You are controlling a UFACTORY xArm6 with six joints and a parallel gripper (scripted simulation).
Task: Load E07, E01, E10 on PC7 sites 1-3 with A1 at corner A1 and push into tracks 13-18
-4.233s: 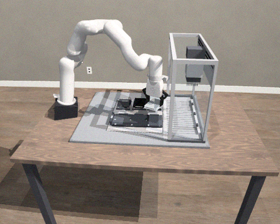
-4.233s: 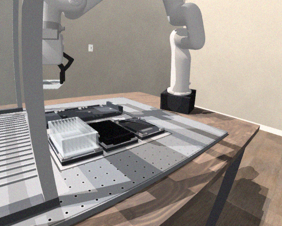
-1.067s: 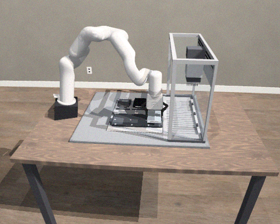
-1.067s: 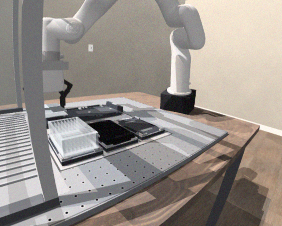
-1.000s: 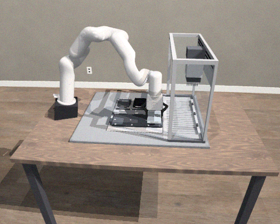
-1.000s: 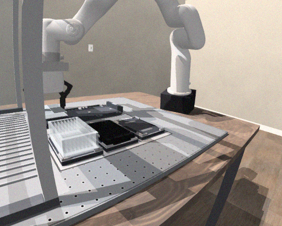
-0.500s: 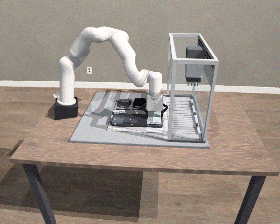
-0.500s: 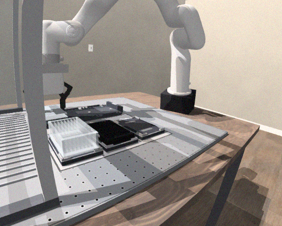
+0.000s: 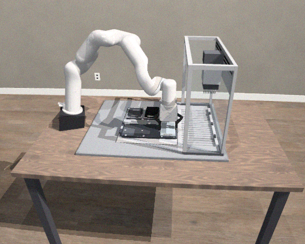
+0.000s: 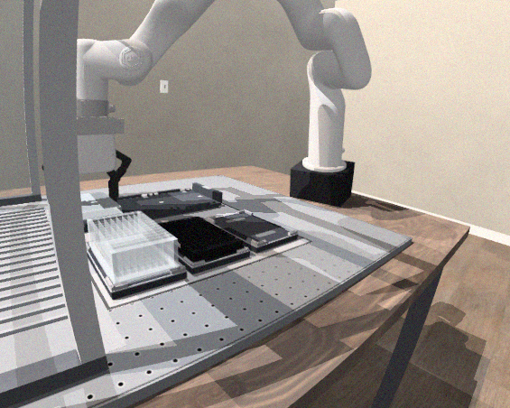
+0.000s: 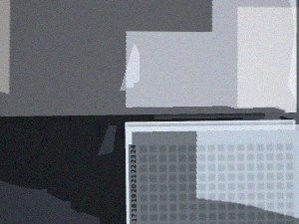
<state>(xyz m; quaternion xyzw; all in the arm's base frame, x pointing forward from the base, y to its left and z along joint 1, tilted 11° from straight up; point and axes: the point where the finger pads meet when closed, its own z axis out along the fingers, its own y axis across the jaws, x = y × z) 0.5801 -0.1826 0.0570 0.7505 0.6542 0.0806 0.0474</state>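
Note:
My gripper (image 9: 168, 122) is shut on E10, the pale 384-well plate (image 9: 168, 130). It holds the plate low over the end of the dark carrier PC7 (image 9: 143, 131) that lies nearest the rails. I cannot tell whether the plate rests on the site. In the wrist view the plate (image 11: 214, 173) fills the lower right, with column numbers 17 to 24 along its left edge. E07, the clear deep-well block (image 10: 132, 245), sits in its nest. E01, the black plate (image 10: 204, 236), sits in the nest beside it. Nest S1 (image 10: 254, 230) holds no plate. One black finger (image 10: 114, 180) shows beside the frame post.
The instrument's grey frame (image 9: 209, 94) stands over the loading rails (image 9: 198, 127), right of the carrier. A frame post (image 10: 66, 180) hides part of the gripper in the exterior view. The carrier's handle (image 10: 207, 191) points toward the arm's base (image 9: 72, 119).

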